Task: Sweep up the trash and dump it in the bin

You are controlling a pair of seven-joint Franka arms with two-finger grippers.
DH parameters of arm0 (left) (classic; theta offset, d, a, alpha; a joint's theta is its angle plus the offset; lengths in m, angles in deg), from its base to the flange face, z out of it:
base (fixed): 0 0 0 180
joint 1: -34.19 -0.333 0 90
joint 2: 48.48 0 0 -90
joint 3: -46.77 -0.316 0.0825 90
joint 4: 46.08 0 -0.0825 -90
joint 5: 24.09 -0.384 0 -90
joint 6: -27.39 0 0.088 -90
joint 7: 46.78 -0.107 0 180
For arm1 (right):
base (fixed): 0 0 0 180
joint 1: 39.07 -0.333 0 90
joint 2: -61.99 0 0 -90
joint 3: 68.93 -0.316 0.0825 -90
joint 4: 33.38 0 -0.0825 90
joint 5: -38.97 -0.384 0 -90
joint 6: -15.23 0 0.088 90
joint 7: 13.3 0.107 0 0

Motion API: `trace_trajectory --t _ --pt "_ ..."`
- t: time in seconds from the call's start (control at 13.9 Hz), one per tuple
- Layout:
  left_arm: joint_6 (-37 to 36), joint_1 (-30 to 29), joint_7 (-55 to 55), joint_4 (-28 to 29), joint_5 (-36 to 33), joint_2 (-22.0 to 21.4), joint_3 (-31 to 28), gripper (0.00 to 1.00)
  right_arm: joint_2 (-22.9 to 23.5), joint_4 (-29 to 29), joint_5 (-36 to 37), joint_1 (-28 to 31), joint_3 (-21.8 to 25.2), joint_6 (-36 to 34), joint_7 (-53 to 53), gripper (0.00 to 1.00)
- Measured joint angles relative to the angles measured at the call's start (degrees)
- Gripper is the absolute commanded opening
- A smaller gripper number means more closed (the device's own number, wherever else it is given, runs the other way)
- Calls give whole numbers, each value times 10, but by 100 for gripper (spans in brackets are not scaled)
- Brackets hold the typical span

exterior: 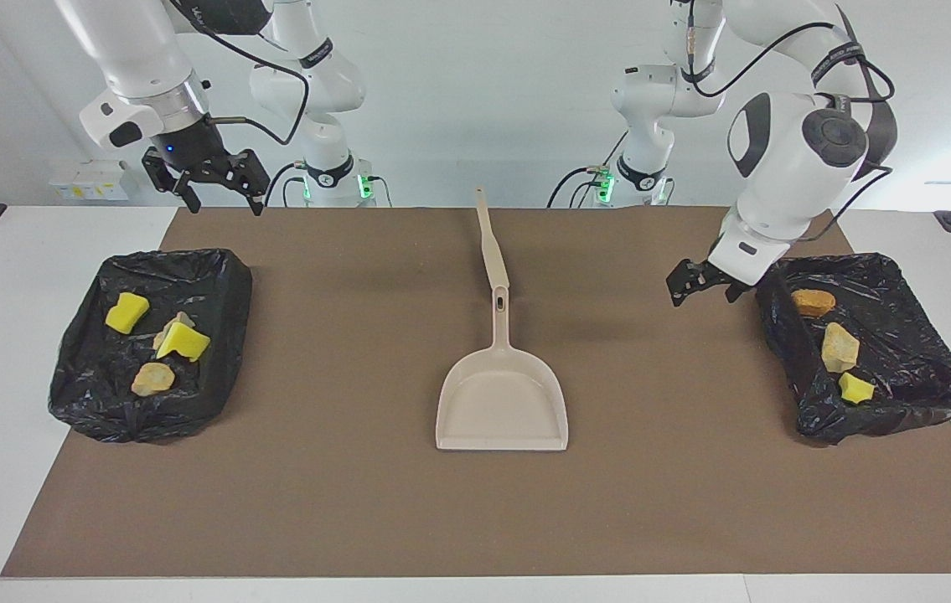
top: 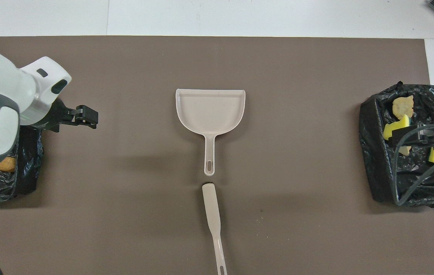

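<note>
Left gripper hangs open and empty over the mat beside a black-lined bin holding trash; right gripper, also open, hovers above another bin with more scraps.

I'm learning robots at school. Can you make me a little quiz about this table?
1. True or false: the dustpan holds trash.
2. How many scraps lie in the bin at the left arm's end?
3. The left gripper is: A) holding the dustpan, B) open beside that bin, C) inside it.

Key: 1 false; 2 three; 3 B.
</note>
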Motion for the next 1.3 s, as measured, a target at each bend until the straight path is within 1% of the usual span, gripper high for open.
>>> trace_trajectory --t 0.22,0.29,0.43,0.58,0.72,1.01,1.22,1.3 --pt "-22 -35 -43 -4 0 -33 -1 100 0 6 13 -7 -8 -1 0 100" --pt "-27 -40 -49 -7 0 -41 -1 100 2 15 22 -17 -10 -14 0 100" --pt "-32 -41 -50 -14 0 -51 0 100 17 48 24 -28 -12 -54 1 100" --pt "-59 -41 -50 -35 0 -57 0 100 33 73 18 -26 -11 -59 3 100" --pt "-89 -42 -50 -61 0 -68 -3 100 39 76 16 -26 -9 -57 15 100" --pt "-136 -43 -50 -80 0 -96 -5 100 40 76 16 -25 -7 -57 21 100" --pt "-194 -43 -50 -115 0 -102 -5 100 40 77 16 -25 -6 -57 21 100" --pt "-203 -43 -50 -122 0 -103 -5 100 40 77 16 -25 -6 -57 21 100"
